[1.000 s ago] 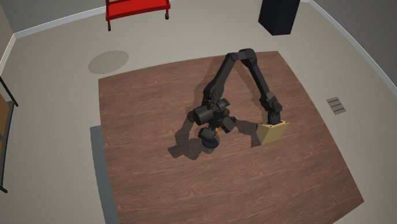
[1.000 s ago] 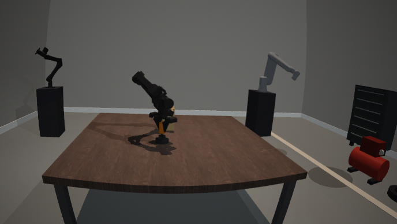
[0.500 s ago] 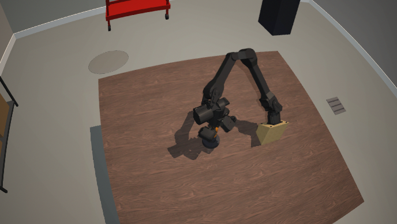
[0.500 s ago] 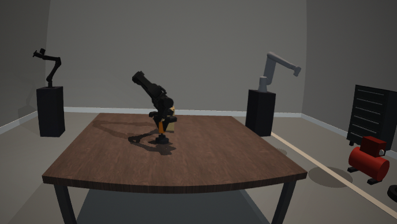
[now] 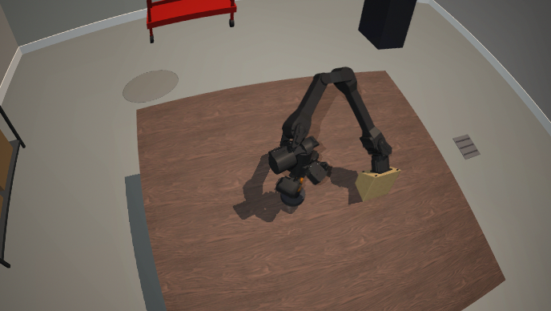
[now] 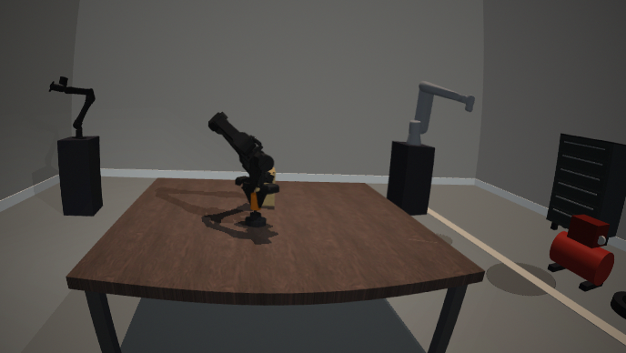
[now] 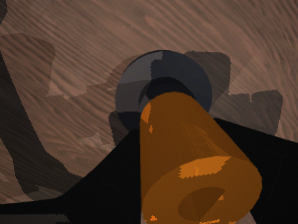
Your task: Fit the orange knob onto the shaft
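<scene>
The orange knob [image 5: 301,181] [image 6: 254,201] [image 7: 172,125] is a tapered cylinder, roughly upright. Its near end in the wrist view shows a D-shaped hollow. My gripper [image 5: 299,185] [image 6: 256,206] [image 7: 174,130] is shut on the knob, with a dark finger on each side. The round dark pedestal [image 5: 297,200] [image 6: 256,222] [image 7: 131,85] stands on the table under the knob. In the exterior view the knob's lower end is above the pedestal's base, with a dark raised part between them. The knob covers the shaft in the wrist view, and I cannot tell whether the shaft's tip is in the hole.
The wooden table [image 5: 312,256] [image 6: 318,255] bears the arm's tan wedge-shaped base block [image 5: 376,186], to the right of the pedestal in the top view. The arm arches over from that block. Its shadows fall around the pedestal. A red cart [image 5: 188,14] stands off the table.
</scene>
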Controlling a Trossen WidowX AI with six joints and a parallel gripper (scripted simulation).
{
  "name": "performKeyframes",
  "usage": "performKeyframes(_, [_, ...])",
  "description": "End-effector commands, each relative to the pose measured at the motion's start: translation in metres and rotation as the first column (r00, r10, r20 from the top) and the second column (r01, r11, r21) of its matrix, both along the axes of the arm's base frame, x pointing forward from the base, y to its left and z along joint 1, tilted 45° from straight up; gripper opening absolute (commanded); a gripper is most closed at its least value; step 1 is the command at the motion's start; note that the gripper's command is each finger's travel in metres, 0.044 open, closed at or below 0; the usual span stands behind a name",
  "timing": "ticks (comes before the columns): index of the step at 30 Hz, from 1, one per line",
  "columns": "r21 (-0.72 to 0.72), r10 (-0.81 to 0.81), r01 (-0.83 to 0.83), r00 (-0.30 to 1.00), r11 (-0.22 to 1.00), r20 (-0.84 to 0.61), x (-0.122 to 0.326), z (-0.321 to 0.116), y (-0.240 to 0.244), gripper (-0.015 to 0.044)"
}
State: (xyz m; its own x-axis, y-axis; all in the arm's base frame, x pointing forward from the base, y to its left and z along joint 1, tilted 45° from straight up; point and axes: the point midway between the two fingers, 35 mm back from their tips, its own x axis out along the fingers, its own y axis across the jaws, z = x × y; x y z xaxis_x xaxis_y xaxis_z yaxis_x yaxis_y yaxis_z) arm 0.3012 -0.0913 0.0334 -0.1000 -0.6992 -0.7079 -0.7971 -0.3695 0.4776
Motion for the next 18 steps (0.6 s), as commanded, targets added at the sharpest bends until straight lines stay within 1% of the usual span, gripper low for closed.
performKeyframes(1, [0.003,0.003,-0.003,1.0,1.0,0.003,0.0012,0.0027,0.0015,0.0])
performKeyframes(18, [0.003,0.003,-0.003,1.0,1.0,0.003,0.0007,0.0006,0.0017,0.0])
